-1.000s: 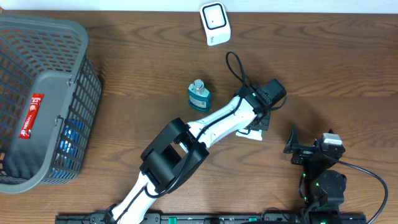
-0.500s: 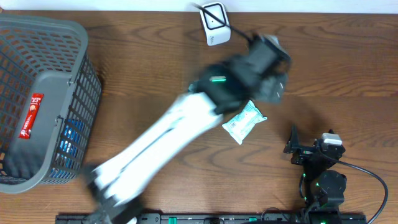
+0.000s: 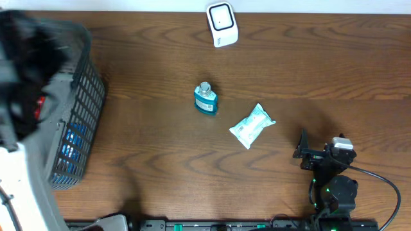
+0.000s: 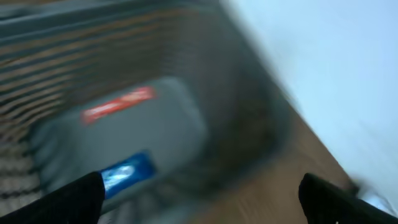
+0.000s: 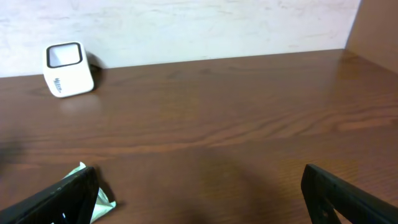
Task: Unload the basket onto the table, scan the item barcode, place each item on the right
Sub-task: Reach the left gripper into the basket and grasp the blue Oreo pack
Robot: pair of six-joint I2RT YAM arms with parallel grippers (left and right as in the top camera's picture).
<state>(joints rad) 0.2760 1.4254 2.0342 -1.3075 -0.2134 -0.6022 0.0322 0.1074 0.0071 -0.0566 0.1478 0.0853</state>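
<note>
A dark wooden desk [image 3: 334, 64] carries a small white box-shaped barcode scanner [image 3: 221, 24] at its far edge. Towards the middle, a small teal bottle with a pale cap [image 3: 205, 99] stands upright. A pale green plastic packet [image 3: 252, 125] lies flat near it on the right, well apart from the scanner and from both grippers. Your left gripper [image 4: 199, 186] shows blurred above the grey plastic mesh basket [image 3: 77, 128] at the left, fingers spread wide, holding nothing. Your right gripper [image 5: 198, 180] sits at the near right, also spread and empty.
</note>
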